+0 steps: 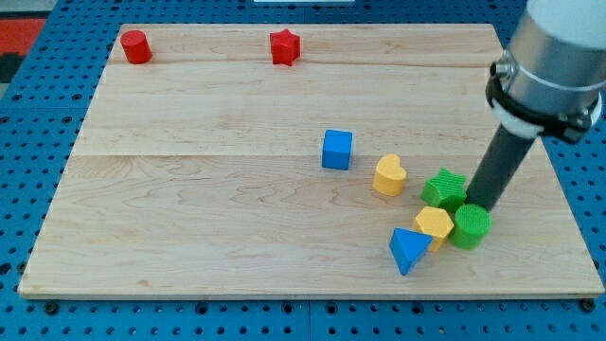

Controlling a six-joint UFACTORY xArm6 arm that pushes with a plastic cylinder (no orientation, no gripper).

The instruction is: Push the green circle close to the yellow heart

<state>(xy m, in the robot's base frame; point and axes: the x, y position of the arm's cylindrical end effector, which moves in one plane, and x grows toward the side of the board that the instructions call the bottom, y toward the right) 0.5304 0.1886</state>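
The green circle is a short green cylinder at the view's lower right, touching a yellow hexagon on its left. The yellow heart lies up and to the left of it, with a green star in between. My tip comes down from the view's upper right and rests at the top edge of the green circle, just right of the green star.
A blue triangle touches the yellow hexagon from below. A blue cube sits left of the heart. A red cylinder and a red star stand along the wooden board's top edge.
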